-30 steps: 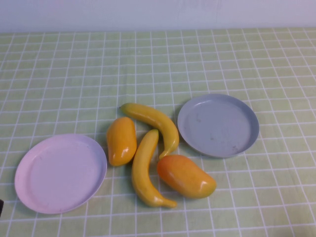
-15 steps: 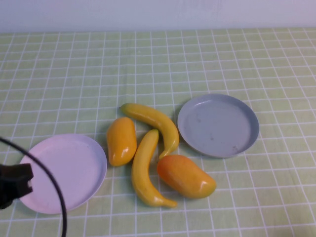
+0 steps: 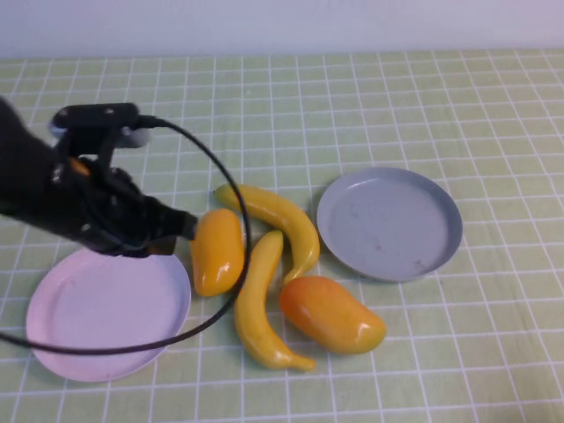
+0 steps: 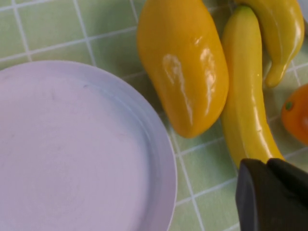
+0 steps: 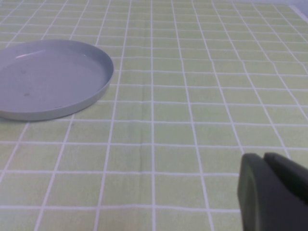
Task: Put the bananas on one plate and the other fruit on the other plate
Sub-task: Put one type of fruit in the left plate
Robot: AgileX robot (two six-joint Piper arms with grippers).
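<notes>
Pale pink-lilac and still bare, the round shallow plate [image 3: 107,310] lies at the left of the green checked tablecloth [image 3: 352,106], and above its far edge hangs the left gripper [image 3: 181,226], whose fingers are shut on nothing. Its tip points right at the plump yellow-orange mango-shaped fruit [image 3: 217,250] just beside it, which lies with its long axis running away from the robot, across the gripper's line of approach. Further right lie the two slim curved yellow bananas [image 3: 264,264], the redder orange mango-shaped fruit [image 3: 332,314] and the bare round grey-blue plate [image 3: 389,223]; the right gripper [image 5: 274,192] sits low over the cloth beyond that plate, much farther from the fruit, its fingers also shut on nothing.
</notes>
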